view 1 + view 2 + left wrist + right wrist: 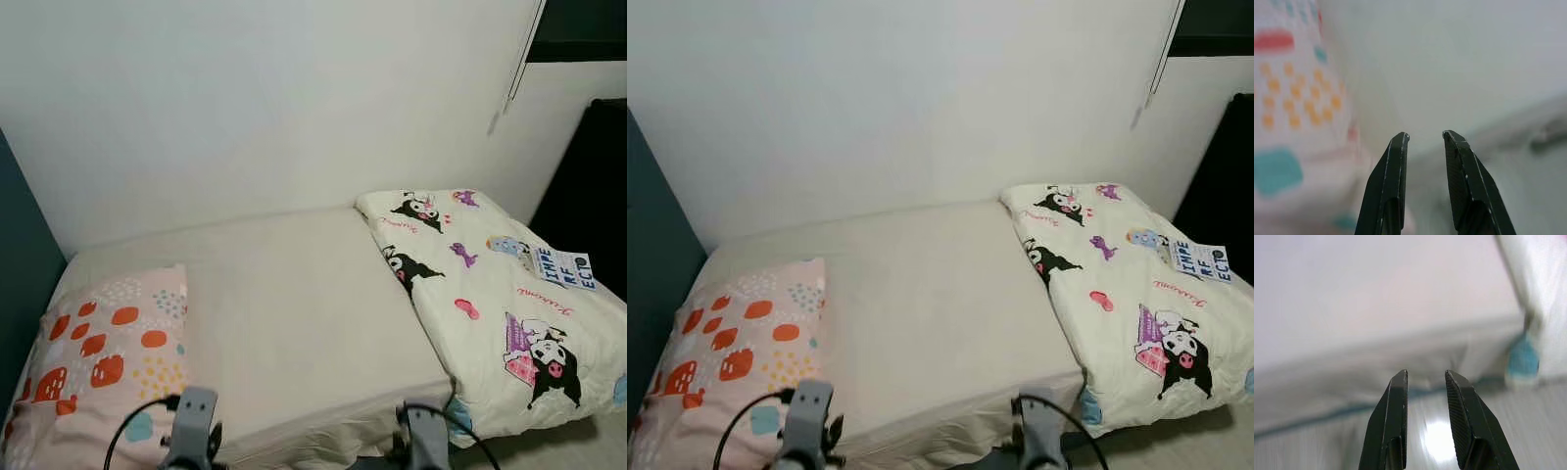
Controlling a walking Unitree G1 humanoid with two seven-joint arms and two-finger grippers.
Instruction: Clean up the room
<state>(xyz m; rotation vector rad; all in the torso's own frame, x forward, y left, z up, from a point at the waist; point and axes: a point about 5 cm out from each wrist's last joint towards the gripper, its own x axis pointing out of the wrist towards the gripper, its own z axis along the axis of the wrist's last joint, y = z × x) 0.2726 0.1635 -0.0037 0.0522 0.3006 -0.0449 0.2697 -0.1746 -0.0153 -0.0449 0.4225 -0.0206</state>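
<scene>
The robot stands at the side of the bed (294, 313), both arms low at the mattress edge. The left end effector (1425, 138) has its fingers spread a little with nothing between them, pointing past the pillow's corner. The right end effector (1425, 376) is the same, parted and empty, aimed at the side of the mattress above the shiny floor (1449, 440).

The thing to deal with looks like the quilt (500, 304), cream with cartoon prints, lying bunched over the right end of the bed, its near corner hanging off toward the floor. A small printed card (566, 267) rests on it near the far right side. The pillow (103, 367), pink with orange and yellow spots, sits at the left end, its edge touching the dark blue wall (20, 284).

My guess is the quilt is light and puffy, soft all through, so it will sag and fold wherever it is lifted. The fabric should pinch easily; the hem or that drooping near corner seems the best place to take hold, with one end effector on each corner to pull it flat. The card could slide off once the quilt moves.

The middle of the mattress is bare, a pale sheet with faint creases. Behind runs a plain white wall (265, 108), and a dark panel stands at the far right.
</scene>
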